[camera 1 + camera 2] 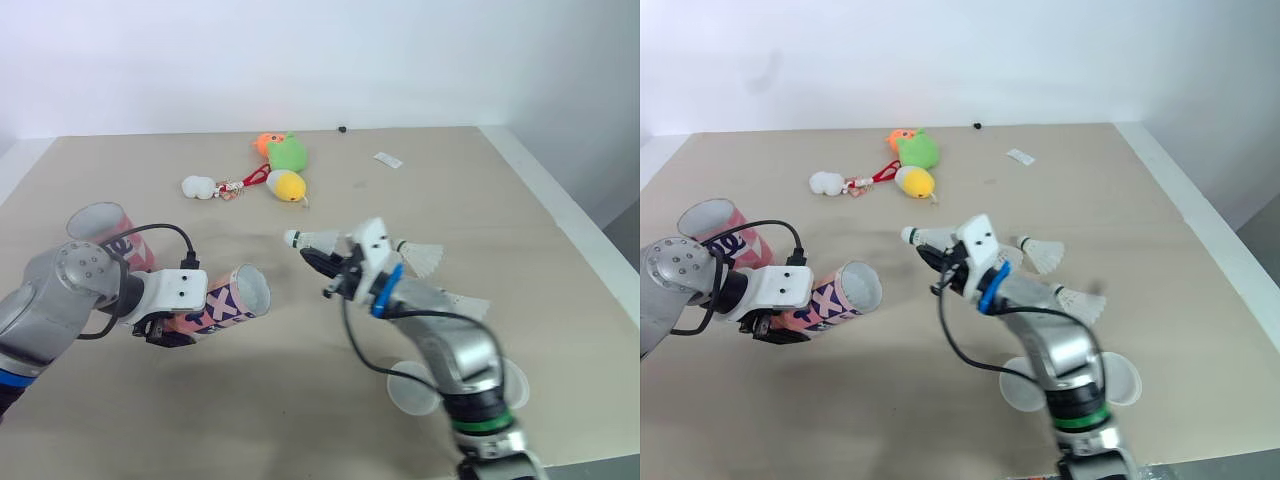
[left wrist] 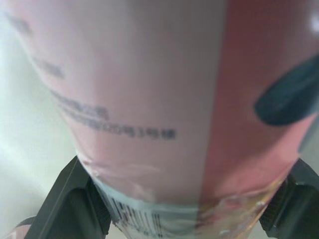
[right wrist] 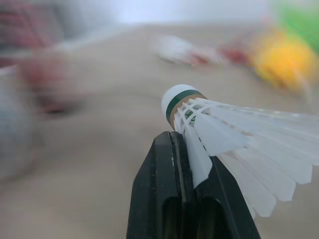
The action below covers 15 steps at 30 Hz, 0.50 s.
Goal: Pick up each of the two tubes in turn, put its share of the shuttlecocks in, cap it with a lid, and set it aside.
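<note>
Holding a shuttlecock point(image 1: 318, 240) by its feathers in the closed right gripper point(image 3: 189, 157), cork toward the open mouth of the tube point(image 1: 225, 303) clamped near its base in the left gripper point(image 1: 175, 325): feather-light, probably crushable, so keep the pinch gentle, close to the cork.

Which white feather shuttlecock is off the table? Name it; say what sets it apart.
The white feather shuttlecock pinched by its feathers in the right hand; the other three lie on the beige table beside that arm.

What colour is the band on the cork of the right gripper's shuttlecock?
Dark green on the white cork of the shuttlecock; best in the right wrist view.
</note>
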Available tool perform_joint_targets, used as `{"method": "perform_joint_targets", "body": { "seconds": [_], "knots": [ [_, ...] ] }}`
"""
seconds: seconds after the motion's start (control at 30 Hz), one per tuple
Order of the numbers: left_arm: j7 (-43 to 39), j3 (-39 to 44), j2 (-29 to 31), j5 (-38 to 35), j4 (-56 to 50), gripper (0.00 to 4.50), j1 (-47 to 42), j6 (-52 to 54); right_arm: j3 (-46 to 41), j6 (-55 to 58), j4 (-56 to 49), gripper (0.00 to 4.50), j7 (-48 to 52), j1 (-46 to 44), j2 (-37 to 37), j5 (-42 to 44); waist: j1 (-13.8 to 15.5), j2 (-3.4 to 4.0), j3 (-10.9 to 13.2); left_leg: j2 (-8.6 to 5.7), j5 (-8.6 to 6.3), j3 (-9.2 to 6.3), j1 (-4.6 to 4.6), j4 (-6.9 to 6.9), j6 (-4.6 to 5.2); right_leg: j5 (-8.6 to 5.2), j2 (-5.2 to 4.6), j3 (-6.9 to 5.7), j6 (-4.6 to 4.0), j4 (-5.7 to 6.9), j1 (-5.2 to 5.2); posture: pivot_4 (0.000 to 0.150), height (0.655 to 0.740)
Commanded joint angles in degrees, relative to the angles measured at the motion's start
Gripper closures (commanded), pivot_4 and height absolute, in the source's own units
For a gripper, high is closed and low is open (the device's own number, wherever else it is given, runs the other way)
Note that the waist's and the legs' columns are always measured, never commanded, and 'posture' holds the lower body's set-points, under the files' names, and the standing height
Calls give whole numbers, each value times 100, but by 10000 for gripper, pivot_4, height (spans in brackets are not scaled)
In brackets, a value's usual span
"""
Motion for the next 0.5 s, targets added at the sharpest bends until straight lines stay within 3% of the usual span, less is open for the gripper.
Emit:
{"method": "perform_joint_targets", "body": {
  "seconds": [0.03,0.17,0.27,0.4,0.5],
  "knots": [
    [-12,-34,-6,-24,-6,15182,-25,20,-143,465,-867,44754,832,-70,-670,789,9,-3,-2,1,-1,-1,4,0,1,-2,3,-2,-2,0,3,1500,7400],
    [-23,-32,-84,-93,5,15182,-71,67,226,401,-1106,44754,950,-252,-879,696,23,-3,-1,9,0,-4,6,-1,1,-2,17,-3,-20,1,-1,1500,7400],
    [-13,-92,-156,-54,9,15182,-150,96,1119,-85,-674,44754,930,-631,-679,-111,23,-4,-1,10,0,-5,6,3,2,3,27,1,-30,2,-3,1500,7400],
    [-21,-127,-190,-30,34,15182,-199,96,1595,-327,-354,44754,950,-980,-464,-539,31,-7,1,13,1,-5,1,13,2,3,35,4,-39,3,-5,1500,7400],
    [-14,-121,-185,-40,12,15182,-187,114,1586,-264,-323,34670,1032,-1050,-445,-490,33,-9,1,13,0,-5,-4,15,2,6,32,11,-29,2,-7,1500,7400]
  ]
}}
